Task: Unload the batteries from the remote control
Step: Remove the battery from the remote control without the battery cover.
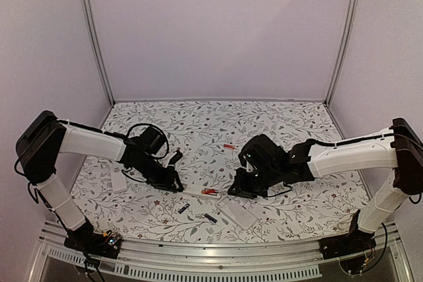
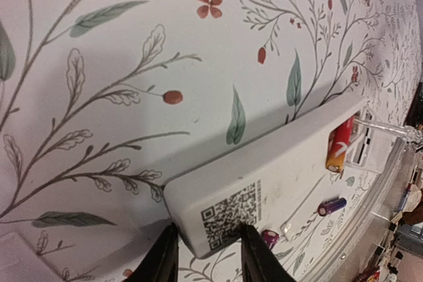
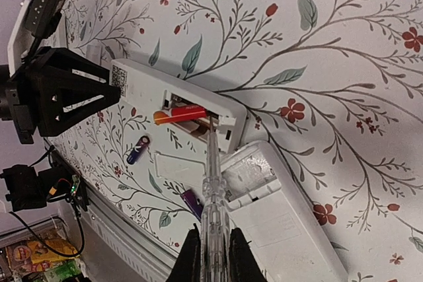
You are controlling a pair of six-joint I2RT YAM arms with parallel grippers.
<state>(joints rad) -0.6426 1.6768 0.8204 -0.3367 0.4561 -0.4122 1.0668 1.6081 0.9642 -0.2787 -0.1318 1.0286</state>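
Note:
A white remote (image 1: 195, 193) lies back up between my grippers, with its battery bay open. A red battery (image 1: 210, 191) with a gold end sits in the bay; it also shows in the left wrist view (image 2: 340, 144) and the right wrist view (image 3: 180, 113). My left gripper (image 2: 208, 232) is shut on the remote's QR-code end (image 2: 231, 209). My right gripper (image 3: 213, 236) is shut on a clear stick-like tool (image 3: 211, 189), whose tip is in the bay beside the red battery. Two dark purple batteries (image 3: 139, 148) (image 3: 192, 203) lie loose on the cloth.
A second white remote (image 3: 291, 219) lies near the front with its bay open and empty, and a loose white cover (image 3: 180, 166) lies beside it. Another red battery (image 1: 229, 146) lies farther back. A white piece (image 1: 119, 181) lies at the left. The metal table rail (image 1: 218, 261) runs along the front.

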